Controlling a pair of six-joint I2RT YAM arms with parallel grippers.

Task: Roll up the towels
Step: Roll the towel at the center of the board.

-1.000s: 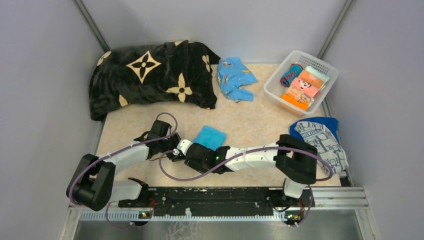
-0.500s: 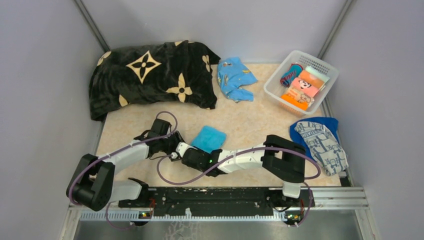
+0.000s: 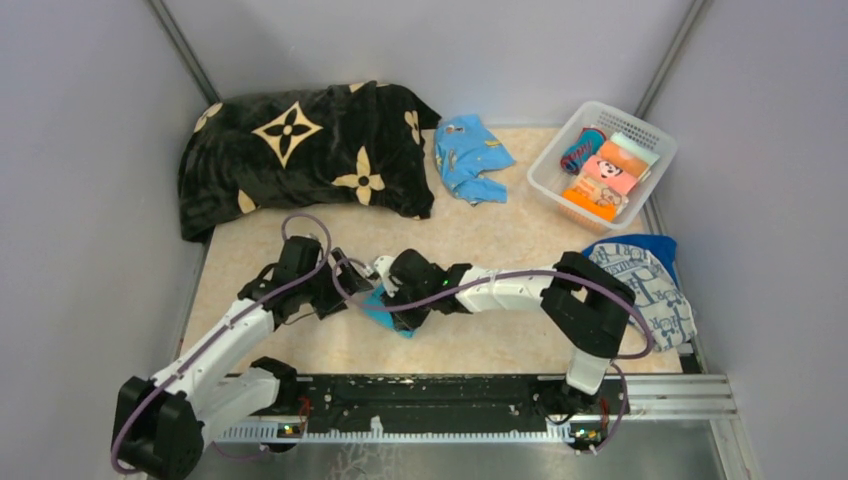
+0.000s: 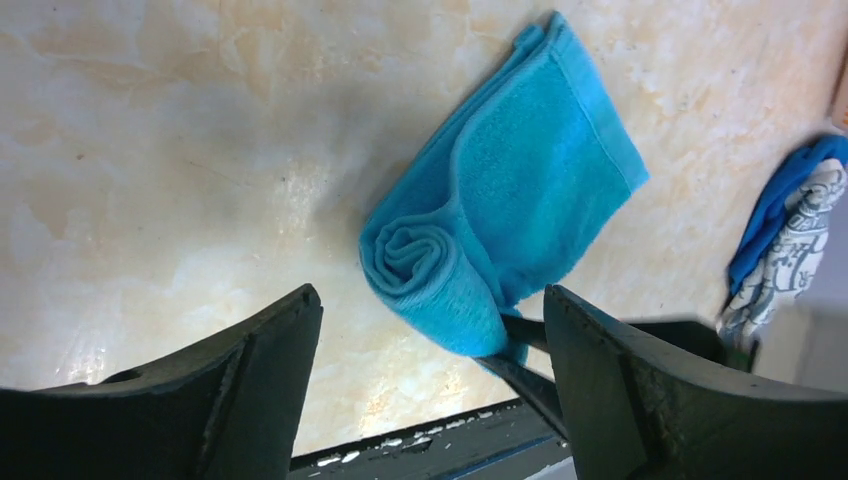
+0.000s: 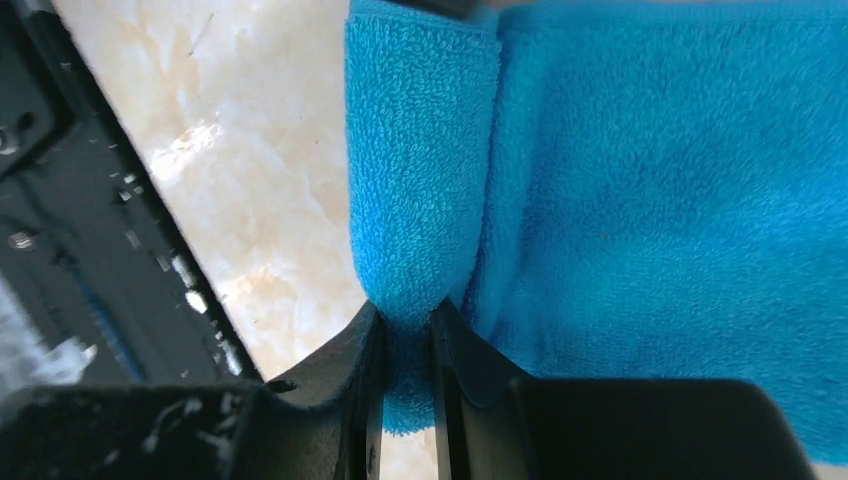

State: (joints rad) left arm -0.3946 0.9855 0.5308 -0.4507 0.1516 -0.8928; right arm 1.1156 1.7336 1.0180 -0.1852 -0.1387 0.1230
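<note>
Dragged nearer, turquoise towel (image 4: 520, 190) sits pinched in right tool (image 5: 405, 320)

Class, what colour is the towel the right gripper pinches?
Plain turquoise; the towel shows best in the right wrist view.

Turquoise towel (image 4: 520, 190) of matt, looped terry cloth, fuzzy and soft-looking up close. The worktop (image 4: 150, 130) is smooth, with a beige marbled finish and a faint sheen. The right tool (image 5: 408, 325) has matt black plastic fingers (image 5: 320, 370). Also shown: a plush, velvety black blanket (image 3: 300, 170), a white plastic lattice basket (image 3: 558, 140), and a silvery metal rail (image 3: 660, 395).
</note>
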